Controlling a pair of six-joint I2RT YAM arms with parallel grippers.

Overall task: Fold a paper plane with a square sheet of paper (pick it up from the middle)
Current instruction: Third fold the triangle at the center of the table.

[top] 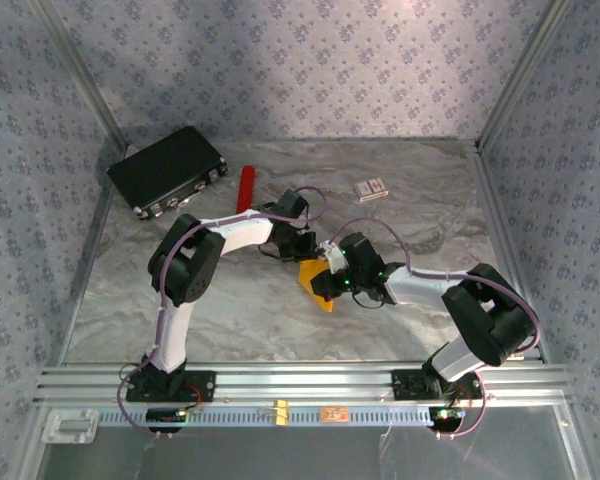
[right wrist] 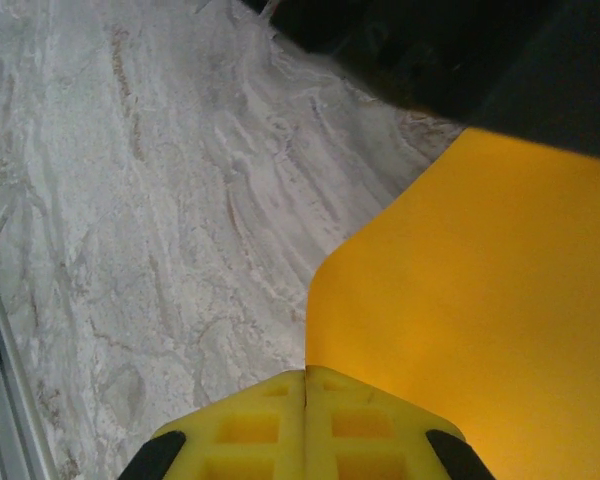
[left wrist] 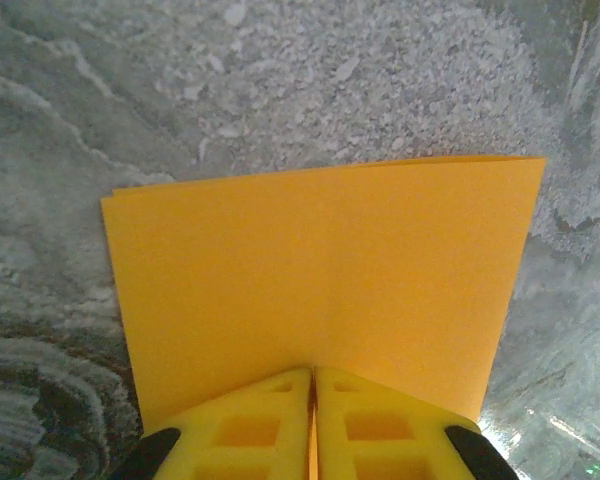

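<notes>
paper first: the orange-yellow sheet of paper (top: 316, 279) sits in front of the red cylinder (top: 246, 188) and a little to its right, near the middle of the marbled table (top: 230, 310), held between the two arms. from above it reads as a small folded shape with one point aimed at the near edge, partly covered by the wrists.

the left gripper (top: 306, 248) reaches in from the cylinder's side. in the left wrist view the left gripper (left wrist: 313, 375) has its yellow fingers (left wrist: 240, 430) pressed tight together with the near edge of the sheet of paper (left wrist: 320, 270) pinched in the seam. the sheet spreads away from them flat and smooth, and its far edge shows two layers lying together.

the right gripper (top: 332, 278) comes from the other side, further from the cylinder. in the right wrist view the right gripper (right wrist: 306, 375) is likewise clenched, and the sheet of paper (right wrist: 480, 300) curves in from the right down to the fingers (right wrist: 380, 425), so it seems to be nipped there too, though the contact itself is hidden.

left of the cylinder lies a black case (top: 168, 170); well to its right is a small white-and-red box (top: 372, 188).
</notes>
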